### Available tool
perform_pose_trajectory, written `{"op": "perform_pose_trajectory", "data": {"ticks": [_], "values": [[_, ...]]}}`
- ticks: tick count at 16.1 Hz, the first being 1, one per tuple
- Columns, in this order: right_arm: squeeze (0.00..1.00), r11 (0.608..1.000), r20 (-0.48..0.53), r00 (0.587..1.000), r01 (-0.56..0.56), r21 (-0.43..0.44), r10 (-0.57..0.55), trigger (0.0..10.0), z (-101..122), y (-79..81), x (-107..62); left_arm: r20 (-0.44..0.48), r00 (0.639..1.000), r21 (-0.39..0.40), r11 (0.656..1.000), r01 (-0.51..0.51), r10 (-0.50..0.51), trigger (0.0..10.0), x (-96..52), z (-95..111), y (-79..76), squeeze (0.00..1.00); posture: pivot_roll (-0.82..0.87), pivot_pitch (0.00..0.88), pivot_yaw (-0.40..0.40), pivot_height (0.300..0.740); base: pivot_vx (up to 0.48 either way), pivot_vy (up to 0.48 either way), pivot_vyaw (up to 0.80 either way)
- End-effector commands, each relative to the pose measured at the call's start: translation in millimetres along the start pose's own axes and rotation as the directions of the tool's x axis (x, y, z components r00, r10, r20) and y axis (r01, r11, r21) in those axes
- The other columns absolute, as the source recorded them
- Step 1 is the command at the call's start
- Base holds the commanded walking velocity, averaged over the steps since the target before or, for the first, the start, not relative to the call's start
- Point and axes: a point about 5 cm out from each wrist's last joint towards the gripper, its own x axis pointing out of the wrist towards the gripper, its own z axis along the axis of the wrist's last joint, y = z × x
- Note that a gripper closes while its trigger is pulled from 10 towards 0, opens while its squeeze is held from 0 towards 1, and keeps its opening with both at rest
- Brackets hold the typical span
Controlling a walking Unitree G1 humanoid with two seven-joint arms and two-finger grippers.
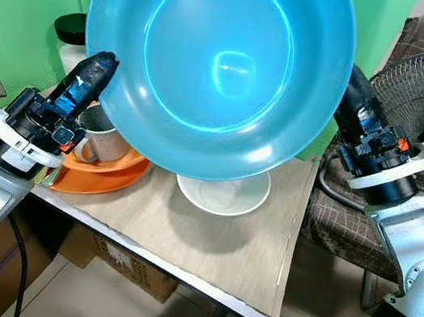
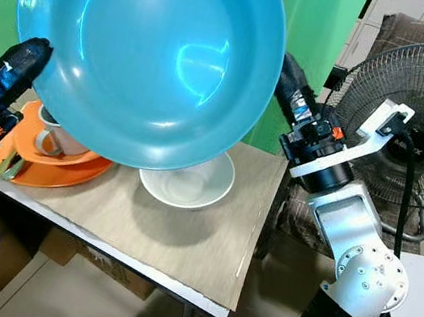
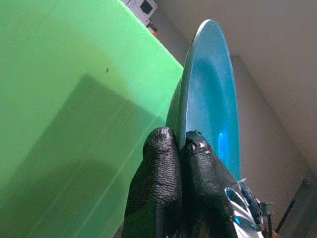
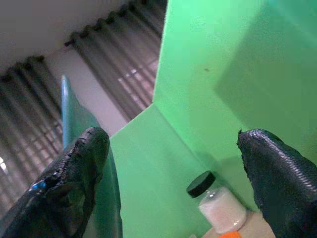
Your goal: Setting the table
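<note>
1. Big blue plate (image 1: 215,69) is lifted up close to the head camera, tilted with its hollow side facing it, above the table (image 1: 205,243).
2. Left gripper (image 3: 179,146) pinches the plate's rim at the robot's left; jaws clenched on the edge, one finger each side, seen edge-on in the left wrist view.
3. Right gripper (image 4: 173,163) is at the plate's opposite rim; jaws spread wide, one finger (image 4: 81,163) right beside the plate edge, the other finger (image 4: 277,168) well apart. Cannot tell if the near finger touches the rim.
4. White bowl (image 1: 222,193) sits upright on the table, under the raised plate and partly hidden by it.
5. Orange plate (image 1: 103,172) is on the table's left end, just beside the white bowl.
6. A white mug (image 1: 100,139) stands on the orange plate, handle toward the robot.
7. A jar with a black lid (image 4: 215,201) stands at the far side by the green wall (image 1: 18,1).
8. Standing fan (image 2: 416,120) is to the right, past the table, in front of a checked chair (image 1: 348,224).
</note>
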Motion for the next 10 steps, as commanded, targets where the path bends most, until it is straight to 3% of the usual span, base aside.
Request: {"op": "perform_pose_trajectory", "data": {"ticks": [1, 4, 7, 10], "values": [[1.00, 1.000, 0.025, 1.000, -0.011, 0.006, 0.011, 10.0, 4.6, 2.2, 2.4, 0.018, 1.000, -0.008, 1.000, 0.013, -0.013, 0.0, -0.5, 2.5, -0.9, 0.00, -0.03, 0.000, 0.029, 0.740, 0.000, 0.000, 0.00], [1.00, 0.999, 0.076, 0.997, -0.006, 0.033, 0.004, 10.0, 9.3, 2.3, 2.4, 0.017, 1.000, -0.007, 1.000, 0.006, -0.006, 0.0, -2.2, 2.1, 0.1, 0.00, -0.03, 0.000, 0.029, 0.740, 0.000, 0.000, 0.00], [1.00, 0.998, 0.003, 0.998, -0.062, -0.011, 0.062, 10.0, 1.9, 10.3, 4.2, 0.012, 1.000, -0.018, 1.000, 0.008, -0.008, 0.0, -1.4, -0.6, 0.3, 0.00, -0.03, 0.000, 0.028, 0.740, 0.000, 0.000, 0.00], [1.00, 0.994, -0.011, 0.994, -0.110, 0.009, 0.110, 10.0, -1.1, 17.0, 3.4, 0.004, 1.000, -0.015, 1.000, -0.007, 0.007, 0.0, -3.2, -2.9, 2.3, 0.00, -0.03, 0.000, 0.025, 0.740, 0.000, 0.000, 0.00]]}}
